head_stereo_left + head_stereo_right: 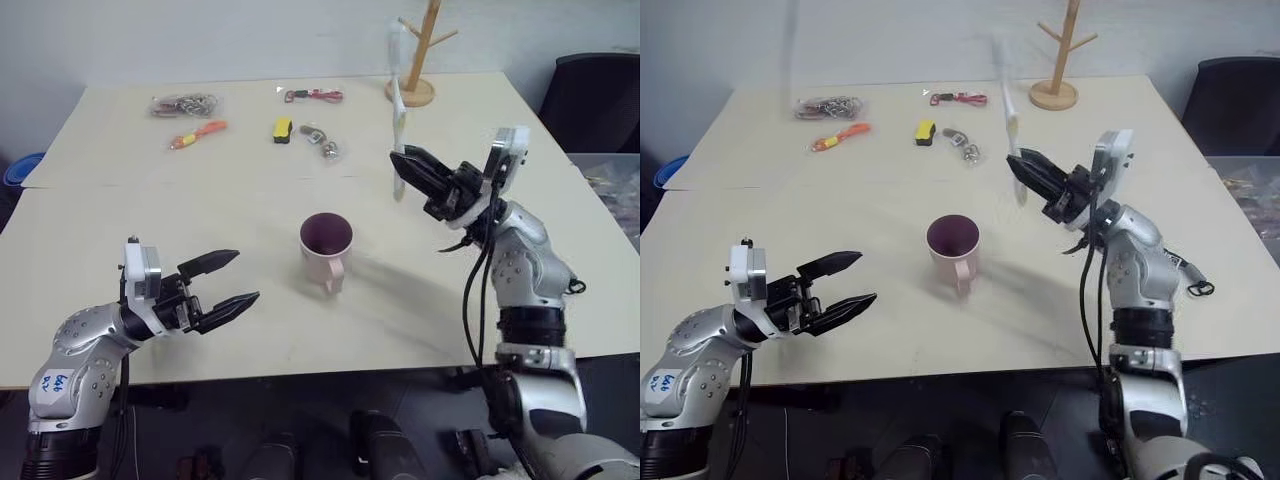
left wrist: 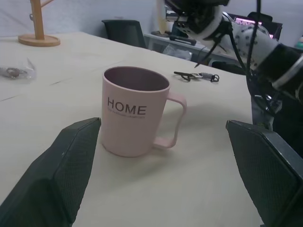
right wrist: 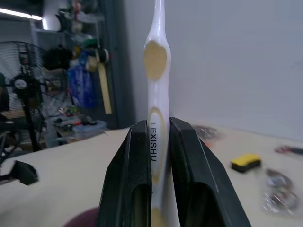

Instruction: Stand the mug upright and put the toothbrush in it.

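- While the mug point(image 1: 326, 249) stands upright near the middle of the bench point(image 1: 200, 190), its handle points toward the near edge and its dark inside faces up.
- Right end effector point(image 1: 404, 163): raised above the bench, to the right of the mug and farther back, clenched on the toothbrush point(image 3: 155, 94), which stands roughly upright between the fingers.
- Left end effector point(image 1: 232, 279): released, fingers spread wide, near the bench's near edge, left of the mug and apart from it.
- Far side of the bench: a wooden rack point(image 1: 420, 60), a yellow block point(image 1: 283, 129), an orange cord point(image 1: 198, 133).
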`<action>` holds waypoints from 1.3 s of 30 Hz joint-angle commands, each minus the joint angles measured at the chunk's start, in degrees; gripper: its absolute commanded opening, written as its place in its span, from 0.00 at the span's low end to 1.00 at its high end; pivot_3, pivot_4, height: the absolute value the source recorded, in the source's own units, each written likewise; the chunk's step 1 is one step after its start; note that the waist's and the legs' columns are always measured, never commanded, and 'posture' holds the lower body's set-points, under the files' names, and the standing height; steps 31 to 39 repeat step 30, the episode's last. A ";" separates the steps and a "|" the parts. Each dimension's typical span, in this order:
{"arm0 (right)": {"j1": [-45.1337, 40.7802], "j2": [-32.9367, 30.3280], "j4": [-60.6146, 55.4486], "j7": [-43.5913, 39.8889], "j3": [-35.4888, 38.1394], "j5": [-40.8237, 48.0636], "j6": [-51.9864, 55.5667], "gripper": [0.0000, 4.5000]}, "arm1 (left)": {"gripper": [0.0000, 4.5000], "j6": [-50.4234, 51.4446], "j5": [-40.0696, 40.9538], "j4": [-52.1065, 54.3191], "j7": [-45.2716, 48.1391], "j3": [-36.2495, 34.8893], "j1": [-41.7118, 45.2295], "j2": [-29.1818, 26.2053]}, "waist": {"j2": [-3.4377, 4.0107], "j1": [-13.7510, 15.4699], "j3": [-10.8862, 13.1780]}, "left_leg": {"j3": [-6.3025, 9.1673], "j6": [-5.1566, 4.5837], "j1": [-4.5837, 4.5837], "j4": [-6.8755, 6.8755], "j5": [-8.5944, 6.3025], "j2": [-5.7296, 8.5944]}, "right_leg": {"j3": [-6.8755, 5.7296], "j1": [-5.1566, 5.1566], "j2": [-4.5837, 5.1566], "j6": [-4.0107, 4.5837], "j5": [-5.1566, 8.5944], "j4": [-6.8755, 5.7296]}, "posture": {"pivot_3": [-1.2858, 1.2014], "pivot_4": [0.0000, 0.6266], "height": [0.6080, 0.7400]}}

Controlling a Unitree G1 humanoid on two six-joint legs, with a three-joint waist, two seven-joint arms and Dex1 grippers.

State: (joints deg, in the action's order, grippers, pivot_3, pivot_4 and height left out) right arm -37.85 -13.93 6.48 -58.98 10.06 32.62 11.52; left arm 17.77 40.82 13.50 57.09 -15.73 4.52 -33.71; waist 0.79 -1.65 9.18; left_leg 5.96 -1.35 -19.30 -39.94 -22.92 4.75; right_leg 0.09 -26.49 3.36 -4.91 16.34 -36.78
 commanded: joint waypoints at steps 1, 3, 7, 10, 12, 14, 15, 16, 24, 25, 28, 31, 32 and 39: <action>2.58 5.09 -2.48 1.61 -6.12 -4.32 -7.74 0.05 | 1.00 0.18 1.24 1.13 -0.35 0.08 1.66 0.44 | 0.00 0.00 0.00 | 0.00 0.00 0.00 -0.02 0.00 0.01 | 0.00 0.00 0.00 0.00 0.00 -0.03 | 0.52 0.24 1.00; 2.03 7.81 0.33 3.54 -7.21 -6.73 -12.59 0.05 | 1.00 0.30 1.03 0.97 -0.46 0.25 1.95 0.64 | 0.01 -0.03 0.00 | -0.02 0.00 0.00 -0.04 0.00 0.06 | 0.02 -0.03 0.03 0.00 0.00 -0.09 | 0.52 0.24 1.00; 1.73 8.19 4.85 1.93 -8.85 -8.09 -15.93 0.13 | 1.00 0.21 0.67 1.12 -0.69 0.40 1.78 0.83 | 0.00 0.03 0.00 | 0.03 0.00 0.02 -0.05 0.00 0.12 | -0.02 -0.02 0.06 0.00 0.00 -0.10 | 0.52 0.24 1.00; 2.03 7.55 5.05 1.01 -8.49 -7.34 -16.97 0.32 | 1.00 -0.07 0.35 0.75 -0.88 -0.11 1.77 0.56 | 0.00 -0.09 0.00 | 0.04 0.00 0.03 -0.04 0.00 0.12 | -0.04 -0.01 0.07 0.01 0.00 -0.08 | 0.52 0.24 1.00; 2.42 6.12 3.74 0.92 -7.90 -7.05 -16.95 0.46 | 1.00 -0.91 -1.04 -0.26 -1.27 -0.59 1.81 -0.08 | 0.00 -0.15 0.00 | 0.03 0.00 0.03 -0.03 0.00 0.10 | -0.04 -0.01 0.06 0.01 0.01 -0.08 | 0.52 0.24 1.00; 3.26 3.59 2.16 0.82 -6.85 -7.04 -16.96 0.61 | 1.00 -2.21 -2.93 -1.24 -1.45 -0.94 1.56 -0.79 | 0.00 -0.05 0.00 | 0.03 0.00 0.03 -0.03 0.00 0.10 | -0.04 -0.01 0.06 0.01 0.01 -0.08 | 0.52 0.24 1.00; 3.62 2.64 1.63 0.80 -6.55 -6.87 -16.78 0.68 | 1.00 -2.82 -3.65 -1.51 -1.54 -0.99 1.41 -1.00 | 0.00 0.03 0.00 | 0.04 0.00 0.03 -0.03 0.00 0.11 | -0.04 -0.01 0.07 0.01 0.01 -0.08 | 0.52 0.24 1.00; 4.62 0.33 0.89 0.31 -5.73 -6.87 -16.54 0.76 | 1.00 -4.48 -5.13 -1.66 -1.63 -1.27 0.80 -1.35 | 0.00 0.04 0.00 | 0.04 0.00 0.03 -0.03 0.00 0.11 | -0.04 0.00 0.07 0.01 0.01 -0.08 | 0.52 0.24 1.00; 23.74 -26.00 0.37 -19.33 1.38 -5.51 -17.32 0.99 | 1.00 -20.83 -19.09 -7.01 -1.49 -6.03 -12.09 -5.74 | -0.01 0.66 0.00 | -0.02 -0.07 0.00 0.08 -0.03 0.12 | 0.01 0.04 0.11 0.01 0.01 0.39 | 0.52 0.24 1.00; 26.10 -27.95 1.08 -21.08 1.94 -5.64 -18.45 0.99 | 1.00 -22.15 -20.13 -7.60 -1.60 -6.50 -13.46 -6.08 | -0.01 0.89 0.00 | -0.02 -0.07 0.02 0.11 -0.04 0.07 | 0.01 0.09 0.10 0.01 0.01 0.45 | 0.52 0.24 1.00; 29.30 -29.15 2.99 -21.88 2.67 -5.92 -22.07 0.99 | 1.00 -24.29 -20.88 -8.09 -2.29 -6.56 -14.70 -6.26 | -0.03 1.07 0.01 | -0.22 -0.08 0.05 0.15 -0.04 0.00 | 0.12 0.14 0.06 -0.01 0.00 0.62 | 0.52 0.24 1.00; 30.21 -28.33 3.93 -20.19 3.68 -6.01 -23.42 0.99 | 1.00 -23.43 -19.94 -7.26 -2.84 -6.56 -15.06 -5.84 | -0.03 1.14 0.01 | -0.26 -0.08 0.06 0.05 -0.02 -0.03 | 0.15 0.21 0.04 -0.14 -0.08 0.66 | 0.52 0.24 1.00; 30.21 -28.33 3.93 -20.19 3.68 -6.01 -23.42 0.99 | 1.00 -23.43 -19.94 -7.26 -2.84 -6.56 -15.06 -5.84 | -0.03 1.14 0.01 | -0.26 -0.08 0.06 0.05 -0.02 -0.03 | 0.15 0.21 0.04 -0.14 -0.08 0.66 | 0.52 0.24 1.00; 30.21 -28.33 3.93 -20.19 3.68 -6.01 -23.42 0.99 | 1.00 -23.43 -19.94 -7.26 -2.84 -6.56 -15.06 -5.84 | -0.03 1.14 0.01 | -0.26 -0.08 0.06 0.05 -0.02 -0.03 | 0.15 0.21 0.04 -0.14 -0.08 0.66 | 0.52 0.24 1.00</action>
